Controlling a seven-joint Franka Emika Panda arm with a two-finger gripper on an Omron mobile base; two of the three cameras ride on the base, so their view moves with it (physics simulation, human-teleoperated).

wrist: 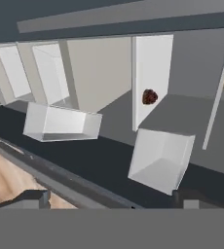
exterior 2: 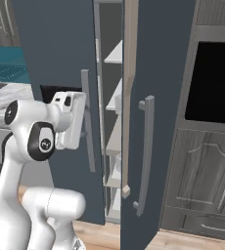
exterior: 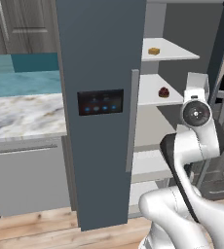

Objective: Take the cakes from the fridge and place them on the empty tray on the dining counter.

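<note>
With its right door swung wide, the fridge stands as a tall slate blue-grey unit; black control panel with blue lights on the closed left door, long grey vertical handle at that door's edge.

Contents, pale grey shelves:
- Yellow-orange squarish cake: upper shelf, toward its left part, alone.
- Dark red-brown round cake: next shelf down, near the front right, alone. From the hand view it sits against a pale shelf panel, far from the fingers.
- Clear bins: two seen from the hand view, on the open door's inner side, nothing visible in them.

Robot: white arm raised in front of the open compartment, to the right of the handle. Gripper: fingers spread fully apart, holding nothing; the two dark tips sit well short of the shelves.

Surroundings: marbled counter with teal backsplash left of the fridge; grey wood-grain cabinets with a dark recess to the right; wood floor below.
</note>
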